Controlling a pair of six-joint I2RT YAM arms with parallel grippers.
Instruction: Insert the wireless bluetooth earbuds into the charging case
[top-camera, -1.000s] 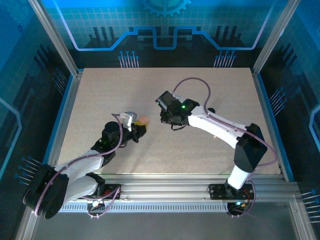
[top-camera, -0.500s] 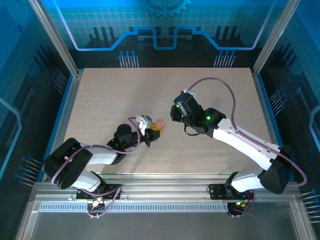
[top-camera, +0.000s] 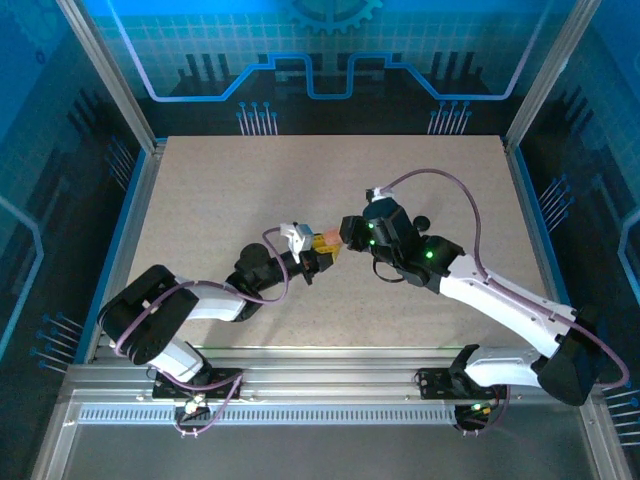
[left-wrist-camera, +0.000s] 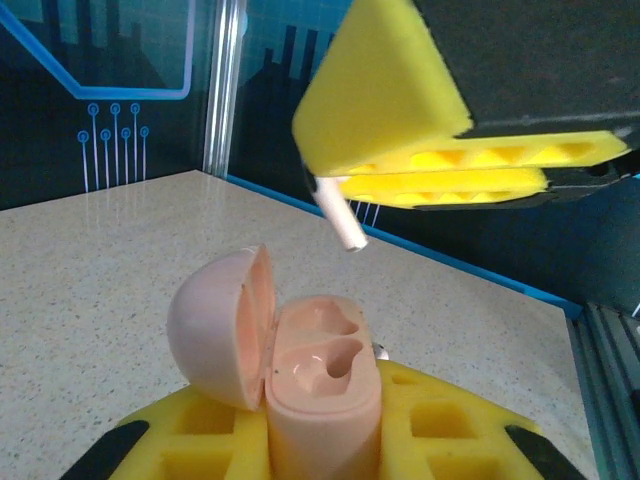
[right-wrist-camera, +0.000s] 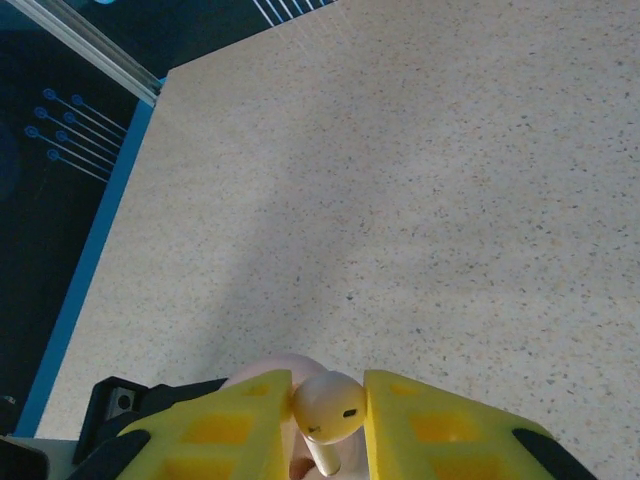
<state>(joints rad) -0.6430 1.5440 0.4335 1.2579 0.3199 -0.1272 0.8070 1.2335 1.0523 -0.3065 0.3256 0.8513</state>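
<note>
The pale pink charging case (left-wrist-camera: 322, 395) stands upright between the yellow pads of my left gripper (left-wrist-camera: 320, 445), which is shut on it. Its lid (left-wrist-camera: 215, 320) is flipped open to the left, and both sockets inside are bare. A white earbud (right-wrist-camera: 328, 405) sits pinched between the yellow pads of my right gripper (right-wrist-camera: 330, 412), its stem pointing down. In the left wrist view the stem (left-wrist-camera: 340, 215) hangs just above the case, under the right gripper's pads (left-wrist-camera: 440, 175). From the top camera the left gripper (top-camera: 318, 256) and right gripper (top-camera: 350, 240) nearly meet over the table's middle, the case (top-camera: 325, 240) between them.
The speckled beige table (top-camera: 230, 190) is ringed by an aluminium frame and blue panels. A blue strip (right-wrist-camera: 95, 250) marks the table's edge. The left arm stretches low from the near left, and the right arm reaches in from the near right.
My left gripper has carried the case rightward toward the table's middle. The right gripper has risen, and the two now almost touch.
</note>
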